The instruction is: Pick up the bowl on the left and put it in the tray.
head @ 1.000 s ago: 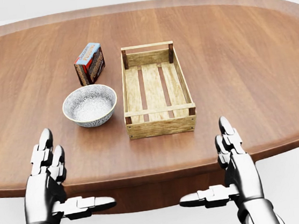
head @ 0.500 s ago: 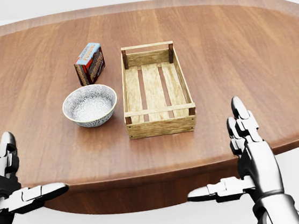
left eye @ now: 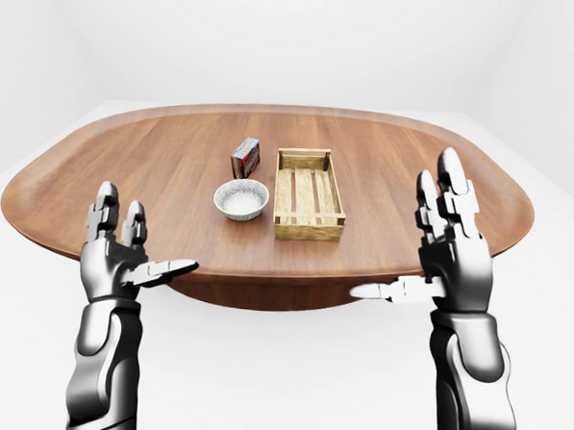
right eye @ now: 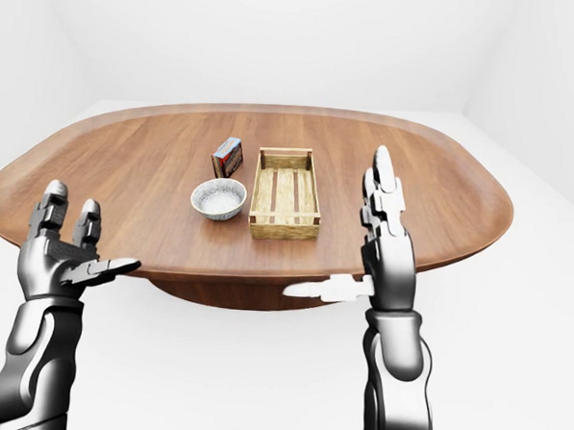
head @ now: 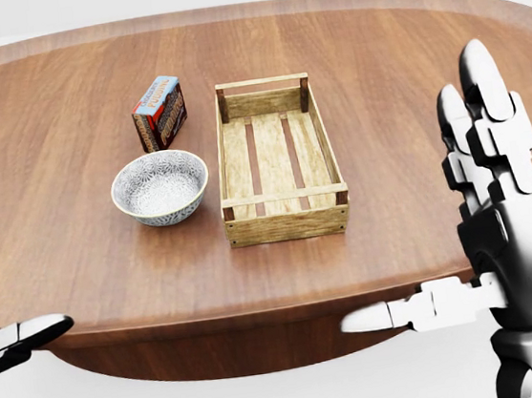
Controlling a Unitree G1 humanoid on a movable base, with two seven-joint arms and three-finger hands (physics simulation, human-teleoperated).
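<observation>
Nothing of the task is done yet, as far as I can judge: the bowl is untouched and the tray is bare.

From the left-eye view, the oval wooden desk (left eye: pixel 125 178) carries three things near its middle. The bowl (left eye: pixel 241 199) sits upright just beside the tray's (left eye: pixel 309 226) left wall, apart from it, and a small box (left eye: pixel 245 158) stands toward the far edge from the bowl. The left hand (left eye: pixel 121 254) is held up off the near edge of the desk, fingers spread wide, holding nothing. The right hand (left eye: pixel 446 243) is raised higher off the near edge, fingers straight and thumb stuck out, also empty.

From the head view, the bowl (head: pixel 160 187) shows a patterned inside and nothing in it. The slatted tray (head: pixel 287 221) has no contents. Only a thumb of the left hand shows at the view's lower left edge, while the right hand (head: pixel 494 221) looms wide at the right, well apart from the bowl.

From the right-eye view, nothing differs. Reach, grasp, lift and placing all remain.
</observation>
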